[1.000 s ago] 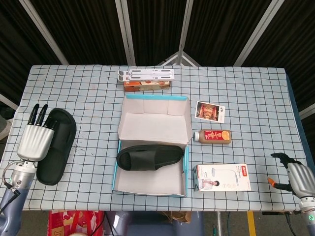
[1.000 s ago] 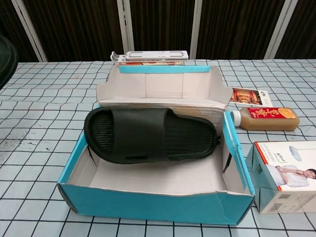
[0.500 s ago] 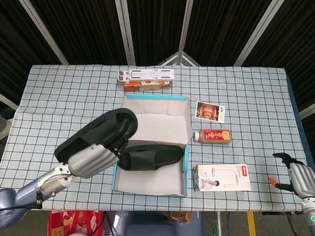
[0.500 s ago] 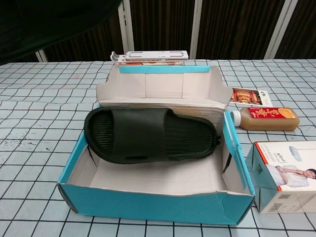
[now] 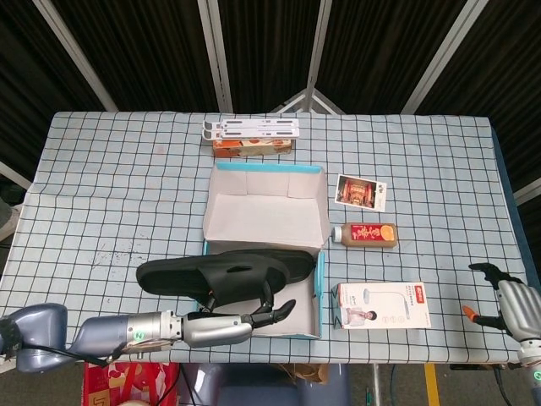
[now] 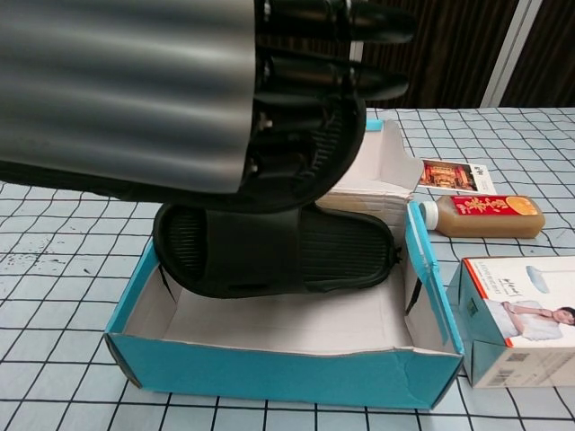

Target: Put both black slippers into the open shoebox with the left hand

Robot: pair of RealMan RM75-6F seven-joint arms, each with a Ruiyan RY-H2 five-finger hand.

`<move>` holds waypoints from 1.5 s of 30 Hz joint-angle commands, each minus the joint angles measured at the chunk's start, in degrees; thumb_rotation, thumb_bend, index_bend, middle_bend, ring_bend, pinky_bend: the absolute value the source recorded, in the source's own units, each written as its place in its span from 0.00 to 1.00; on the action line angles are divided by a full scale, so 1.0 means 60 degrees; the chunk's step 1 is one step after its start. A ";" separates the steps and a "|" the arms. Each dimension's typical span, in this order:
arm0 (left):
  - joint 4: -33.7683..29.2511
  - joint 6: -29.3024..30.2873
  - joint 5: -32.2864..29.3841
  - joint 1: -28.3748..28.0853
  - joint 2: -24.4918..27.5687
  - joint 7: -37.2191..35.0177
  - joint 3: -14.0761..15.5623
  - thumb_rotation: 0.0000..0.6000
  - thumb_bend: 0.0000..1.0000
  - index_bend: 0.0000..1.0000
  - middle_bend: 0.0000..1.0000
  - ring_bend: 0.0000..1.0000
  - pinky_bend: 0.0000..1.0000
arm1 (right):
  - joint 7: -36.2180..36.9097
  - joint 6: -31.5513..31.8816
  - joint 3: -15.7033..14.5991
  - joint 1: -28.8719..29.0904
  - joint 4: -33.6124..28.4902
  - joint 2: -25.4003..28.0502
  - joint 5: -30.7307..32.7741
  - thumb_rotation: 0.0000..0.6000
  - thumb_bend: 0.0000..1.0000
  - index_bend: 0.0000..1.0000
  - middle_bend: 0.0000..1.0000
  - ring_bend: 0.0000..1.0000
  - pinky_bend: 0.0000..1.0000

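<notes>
**Slipper 2 held above box**

Left hand (image 5: 221,326) grips second slipper (image 5: 221,271) from its near side, holding it over the shoebox (image 5: 319,292), near side. First slipper (image 6: 341,256) lies inside on the box floor. Right hand (image 5: 513,306) at table's right edge, fingers spread, holding nothing.

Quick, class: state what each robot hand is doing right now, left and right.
Left hand: holding the second black slipper above the shoebox.
Right hand: holds nothing, fingers apart, open.
</notes>
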 commanded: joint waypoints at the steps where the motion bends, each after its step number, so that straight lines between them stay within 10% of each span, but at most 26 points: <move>1: 0.0546 -0.0044 0.0266 -0.0275 -0.0638 -0.0353 0.0159 1.00 0.55 0.61 0.49 0.09 0.08 | -0.0001 0.0019 0.0007 -0.0009 0.0001 0.0004 0.0011 1.00 0.23 0.27 0.25 0.32 0.32; 45: 0.4051 0.0232 0.0729 -0.1507 -0.4616 -0.1213 0.0764 1.00 0.55 0.61 0.50 0.09 0.08 | 0.0464 0.0181 0.0016 -0.0122 0.0122 0.0106 -0.0127 1.00 0.23 0.27 0.25 0.32 0.32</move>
